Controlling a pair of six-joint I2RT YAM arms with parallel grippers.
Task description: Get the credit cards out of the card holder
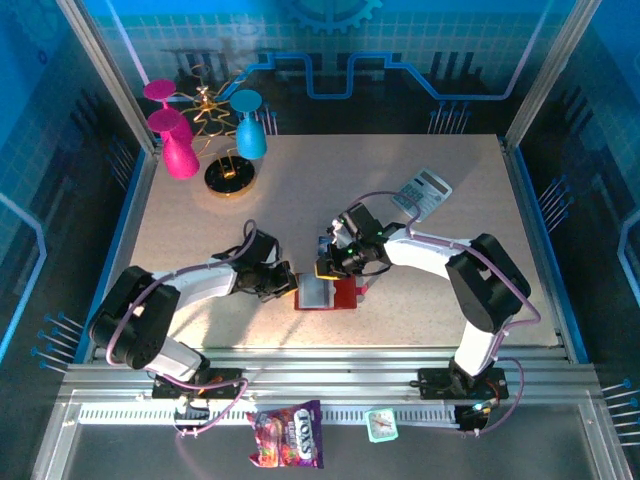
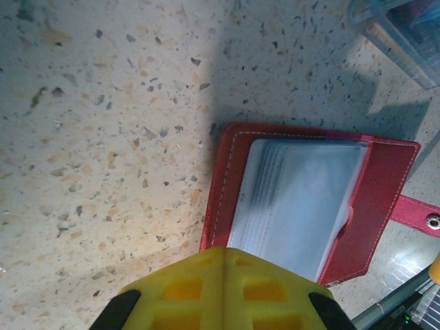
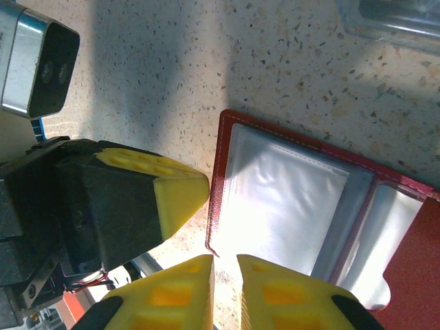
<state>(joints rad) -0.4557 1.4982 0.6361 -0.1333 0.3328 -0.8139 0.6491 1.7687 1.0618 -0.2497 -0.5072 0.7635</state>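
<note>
Count: one card holder (image 2: 385, 185), two grippers, one clear box (image 2: 402, 38), one calculator (image 1: 423, 192), three glasses (two pink (image 1: 178, 150), one blue (image 1: 249, 128)).

The holder is lying open and flat on the table (image 1: 300, 190), red cover down, clear pockets facing up. Cards inside the pockets cannot be counted; the sleeves are showing only grey-white sheen.

The left gripper (image 2: 223, 271) is being held with its fingers pressed together, nothing visible between them. The holder is lying directly ahead of these fingertips, its near edge running beneath them. The snap tab (image 2: 421, 218) is sticking out to the far right of them.

The right gripper (image 3: 225, 275) is being held with its fingers a narrow slit apart, nothing between them. The holder's near corner is lying just ahead of these tips, the pockets spreading ahead and to their right.

The left fingertip is crowding in just beside the right fingers and the holder's edge. The box is lying beyond the holder, the calculator well behind the right gripper.
</note>
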